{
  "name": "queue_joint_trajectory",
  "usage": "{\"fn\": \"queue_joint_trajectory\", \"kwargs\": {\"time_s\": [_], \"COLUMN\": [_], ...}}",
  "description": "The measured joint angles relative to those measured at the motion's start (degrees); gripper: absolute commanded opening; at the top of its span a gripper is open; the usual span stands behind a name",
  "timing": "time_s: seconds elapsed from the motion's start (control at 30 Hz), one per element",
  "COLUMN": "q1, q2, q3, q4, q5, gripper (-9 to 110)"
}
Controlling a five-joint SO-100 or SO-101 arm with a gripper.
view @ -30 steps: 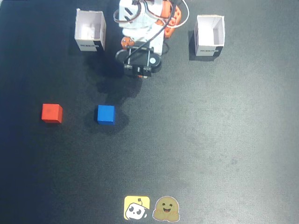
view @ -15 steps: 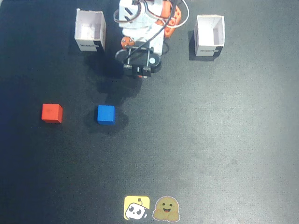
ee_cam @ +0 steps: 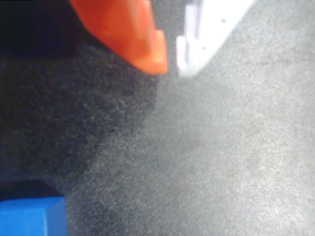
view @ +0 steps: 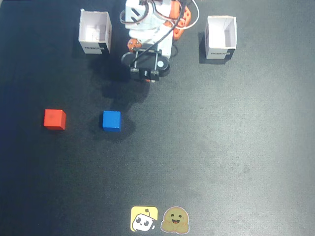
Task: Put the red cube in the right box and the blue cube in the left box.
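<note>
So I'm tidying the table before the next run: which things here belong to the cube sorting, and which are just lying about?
Part of the job:
- red cube
- blue cube
- left white box
- right white box
- gripper, holding nothing

Just lying about:
- yellow sticker
- brown smiling sticker
</note>
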Motion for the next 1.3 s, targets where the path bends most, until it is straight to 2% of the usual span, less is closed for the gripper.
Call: {"fn": "queue_joint_trajectory", "kwargs": {"time_s": [0.27,0.4,0.63,1.3], "q1": [0.00,0.09,4.83,16.87], "q2": [-0.26,-8.00,-24.52,-52.82], "q3": [-0.26,-5.19,-15.21,-29.62], "q4": [1.05,0.62,-3.69,-19.34], "q5": [1.58,1.05,-4.75,-19.86], "gripper": [0,0,0,4]}}
